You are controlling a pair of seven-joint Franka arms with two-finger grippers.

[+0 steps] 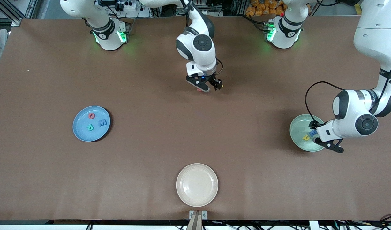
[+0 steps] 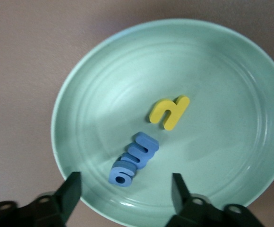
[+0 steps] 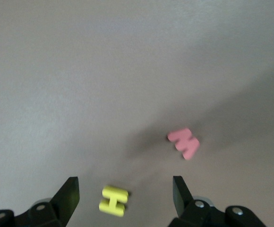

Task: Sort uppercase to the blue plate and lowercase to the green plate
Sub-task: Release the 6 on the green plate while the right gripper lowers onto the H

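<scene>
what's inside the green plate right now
In the green plate lie a yellow lowercase letter and two blue lowercase letters touching each other. The open left gripper hovers above; in the front view it covers part of the plate.

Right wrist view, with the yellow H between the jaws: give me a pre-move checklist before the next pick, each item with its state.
1. Right gripper jaws apart over the table: ok.
2. Yellow H between those jaws, lying flat, not yet gripped: ok.
3. Red lowercase letter apart from the H: ok.
4. Blue plate has bare space beside its three capitals: ok.
5. Left gripper jaws open, holding nothing, over the green plate: ok.
6. Lowercase sorting finished: not ok, red letter on the table.
</scene>
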